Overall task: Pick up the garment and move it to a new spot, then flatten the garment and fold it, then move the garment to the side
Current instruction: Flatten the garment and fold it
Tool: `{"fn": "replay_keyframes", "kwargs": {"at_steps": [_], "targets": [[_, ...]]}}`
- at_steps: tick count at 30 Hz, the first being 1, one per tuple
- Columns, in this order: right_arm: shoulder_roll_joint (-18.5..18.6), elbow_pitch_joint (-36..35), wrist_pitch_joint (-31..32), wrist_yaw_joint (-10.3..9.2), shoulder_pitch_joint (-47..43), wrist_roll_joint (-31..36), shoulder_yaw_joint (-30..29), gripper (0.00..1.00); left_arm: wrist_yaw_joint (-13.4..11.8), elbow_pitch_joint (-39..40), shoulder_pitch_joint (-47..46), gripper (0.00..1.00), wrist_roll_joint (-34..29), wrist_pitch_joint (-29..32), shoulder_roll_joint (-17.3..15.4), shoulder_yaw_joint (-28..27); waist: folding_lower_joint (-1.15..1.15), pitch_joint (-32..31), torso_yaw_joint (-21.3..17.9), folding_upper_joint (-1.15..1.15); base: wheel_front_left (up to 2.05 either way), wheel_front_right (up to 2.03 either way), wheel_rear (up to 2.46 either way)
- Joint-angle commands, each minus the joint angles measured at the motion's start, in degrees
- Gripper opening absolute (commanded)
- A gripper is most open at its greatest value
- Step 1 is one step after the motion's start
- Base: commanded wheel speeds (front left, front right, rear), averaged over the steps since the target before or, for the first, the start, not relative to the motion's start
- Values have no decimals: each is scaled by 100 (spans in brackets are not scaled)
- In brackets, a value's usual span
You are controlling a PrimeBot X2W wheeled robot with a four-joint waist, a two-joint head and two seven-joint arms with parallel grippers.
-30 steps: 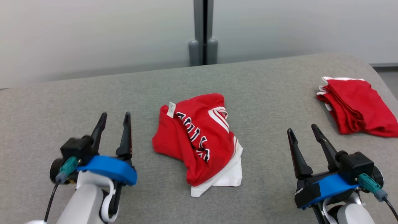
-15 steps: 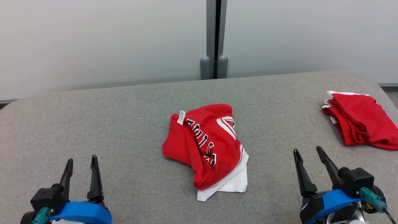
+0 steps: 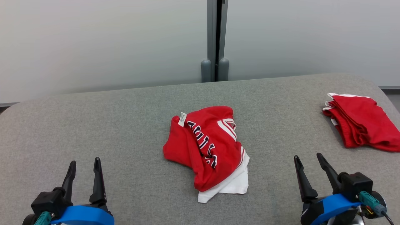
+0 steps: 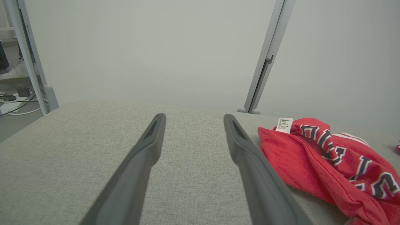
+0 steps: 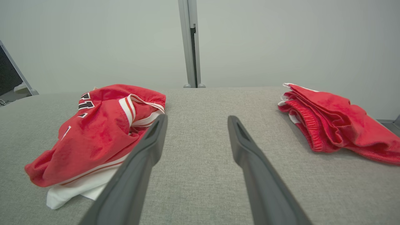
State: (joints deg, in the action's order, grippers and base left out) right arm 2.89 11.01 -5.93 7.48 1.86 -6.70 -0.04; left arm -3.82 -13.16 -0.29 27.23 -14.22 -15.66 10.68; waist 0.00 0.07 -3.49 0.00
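Observation:
The garment, a red jersey T-shirt with black white-outlined lettering, striped trim and a small white tag, lies crumpled in the middle of the grey padded table, a white sleeve poking out at its near edge. In the left wrist view the garment lies to the right of the fingers; in the right wrist view the garment lies to their left. My left gripper hangs open at the lower left, well clear of the cloth. At the lower right my right gripper stands open too, nothing between its fingers.
Folded red shorts with white trim lie at the table's far right, also seen in the right wrist view as the shorts. A grey partition post stands behind the table against pale wall panels. The table's left corner is rounded.
The head camera has tilted up and shifted, so the whole picture slid. My left gripper has drawn back toward the lower left, away from the garment. The garment lies as before.

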Motion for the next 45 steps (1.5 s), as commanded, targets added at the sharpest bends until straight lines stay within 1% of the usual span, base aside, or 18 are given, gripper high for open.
{"fn": "replay_keyframes", "kwargs": {"at_steps": [1, 9, 12, 16, 19, 25, 30, 33, 37, 38, 39, 40, 42, 45], "targets": [[1, -4, 0, 3, 1, -42, 22, 100, -21, 28, 24, 100, 13, 4, -27, 13, 0, 7, 0, 0, 0, 0, 0], [1, 23, -23, 3, 40, -78, 67, 100, -43, 111, -11, 100, 28, 37, -62, 33, 0, 95, 53, 0, 0, 0, 0], [-1, 79, 29, 3, 167, -82, 229, 100, -42, 144, -76, 100, 35, 41, -79, 40, 0, 157, 86, 0, 0, 0, 0], [7, 321, 235, 2, 321, -121, 622, 100, -22, 166, -169, 100, 33, 60, -96, 59, 0, 271, 149, 0, 0, 0, 0], [5, 645, 451, 3, 507, -66, 861, 100, -11, 180, -243, 100, 16, 77, -87, 102, 0, 382, 217, 0, 0, 0, 0], [7, 1533, 876, 3, 926, 48, 1055, 100, 13, 194, -434, 100, 9, 97, -52, 184, 0, 632, 400, 0, 0, 0, 0], [8, 2056, 876, 2, 1275, 172, 1198, 100, 47, 157, -589, 100, -15, 88, -59, 220, 0, 797, 541, 0, 0, 0, 0], [9, 2397, 940, 2, 1449, 344, 1097, 100, 71, 127, -656, 100, -25, 70, -55, 236, 0, 860, 602, 0, 0, 0, 0], [8, 2823, 1077, 2, 1547, 306, 1222, 100, 86, 71, -729, 100, -25, 53, -39, 270, 0, 874, 655, 0, 0, 0, 0], [8, 2897, 1080, 4, 1563, 265, 1254, 90, 85, 56, -733, 100, -27, 53, -37, 280, 0, 868, 663, 0, 0, 0, 0], [7, 2968, 1096, 4, 1578, 270, 1287, 31, 89, 34, -726, 100, -27, 49, -36, 289, 0, 857, 666, 0, 0, 0, 0], [4, 3032, 1124, 4, 1587, 250, 1318, 0, 91, 17, -714, 100, -25, 45, -35, 294, 0, 842, 665, 0, 0, 0, 0], [5, 3050, 1021, 4, 1602, 208, 1292, 0, 89, -11, -687, 100, -15, 41, -36, 297, 0, 802, 650, 0, 0, 0, 0], [21, 2867, 764, 0, 1680, 133, 1047, 0, 80, -36, -620, 100, 13, 15, -40, 278, 0, 733, 607, 0, 0, 0, 0]]}}
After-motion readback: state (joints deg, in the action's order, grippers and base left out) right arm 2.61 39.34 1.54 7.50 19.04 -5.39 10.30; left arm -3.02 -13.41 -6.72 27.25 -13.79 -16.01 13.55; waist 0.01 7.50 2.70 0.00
